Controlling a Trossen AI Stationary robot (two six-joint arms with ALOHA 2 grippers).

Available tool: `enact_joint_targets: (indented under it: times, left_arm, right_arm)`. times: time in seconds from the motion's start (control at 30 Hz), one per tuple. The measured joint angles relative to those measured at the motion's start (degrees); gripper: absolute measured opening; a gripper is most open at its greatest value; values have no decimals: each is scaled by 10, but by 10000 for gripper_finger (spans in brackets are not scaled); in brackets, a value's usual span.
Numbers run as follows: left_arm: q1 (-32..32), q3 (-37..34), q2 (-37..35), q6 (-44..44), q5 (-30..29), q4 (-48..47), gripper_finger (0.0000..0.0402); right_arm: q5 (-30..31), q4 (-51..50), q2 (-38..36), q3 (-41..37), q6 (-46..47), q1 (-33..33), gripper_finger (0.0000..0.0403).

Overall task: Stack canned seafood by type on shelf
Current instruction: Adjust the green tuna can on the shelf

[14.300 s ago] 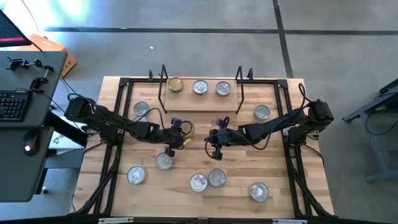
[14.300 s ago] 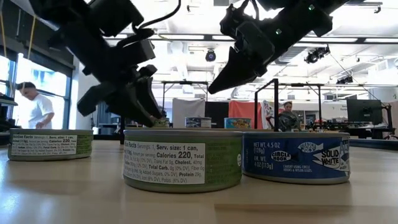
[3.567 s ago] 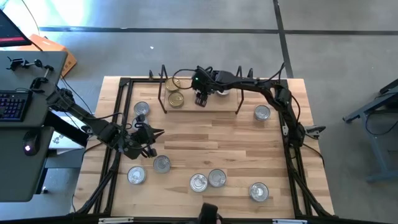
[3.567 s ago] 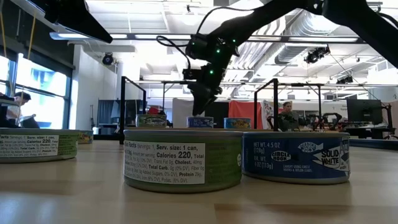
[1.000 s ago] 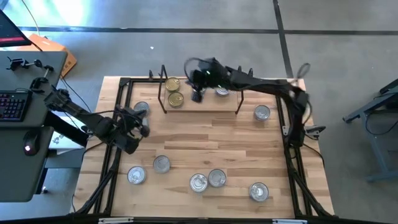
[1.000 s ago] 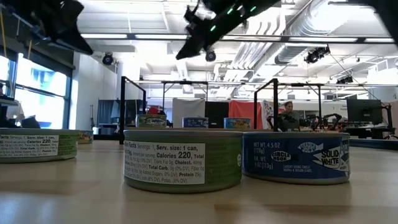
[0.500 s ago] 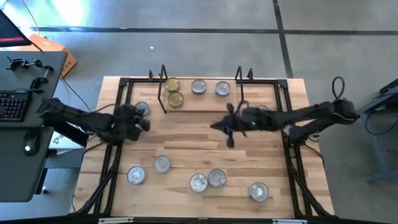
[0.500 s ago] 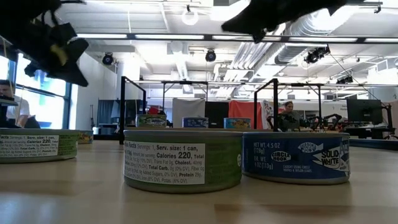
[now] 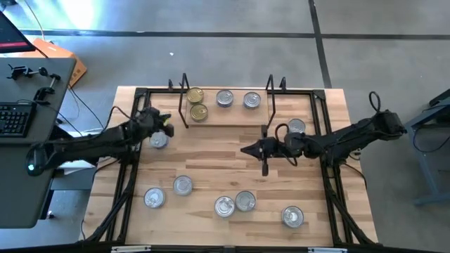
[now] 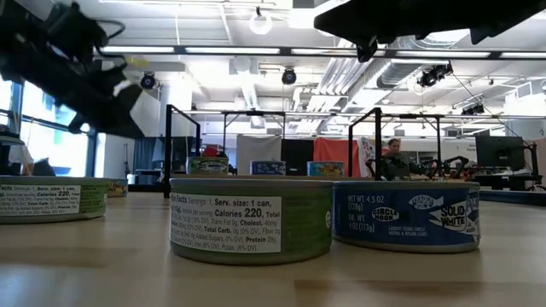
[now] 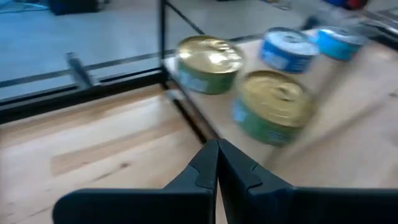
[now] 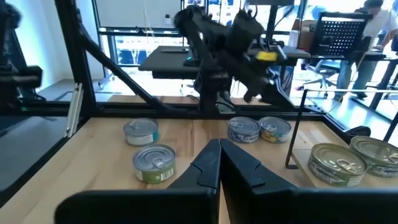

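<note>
The empty, closed left gripper (image 9: 163,121) (the right gripper (image 9: 247,149) closed and empty too) could knock the silver-lidded round tin (image 9: 158,140) just beside it.

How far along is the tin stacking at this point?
Four tins sit on the shelf: two gold tins at its left end, two silver tins beside them, none stacked. Nothing is in hand: the left gripper and right gripper both have shut, empty fingers. Seven loose tins are left on the table.
</note>
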Motion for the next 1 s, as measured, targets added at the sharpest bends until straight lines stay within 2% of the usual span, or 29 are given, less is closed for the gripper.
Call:
enact_joint_targets:
  times: [0.13, 0.27, 0.4, 0.53, 0.73, 0.9, 1.0]
  left_arm:
    - [113, -36, 20, 37, 63, 91, 0]
    - [218, -57, 59, 81, 217, 222, 0]
    - [311, -57, 127, 89, 324, 292, 0]
    - [369, -57, 221, 94, 411, 389, 0]
    - [392, -23, 389, 103, 437, 511, 0]
    - [392, 55, 515, 142, 406, 525, 0]
    - [394, 95, 575, 149, 415, 524, 0]
  right_arm:
    - [0, 3, 0, 3, 0, -3, 0]
    - [12, 4, 0, 3, -1, -3, 0]
    - [39, 14, 0, 3, 3, -3, 0]
    - [46, 20, 0, 3, 9, -3, 0]
    - [46, 27, 0, 3, 9, -3, 0]
    - [47, 27, 0, 3, 24, -3, 0]
    - [47, 24, 0, 3, 30, -3, 0]
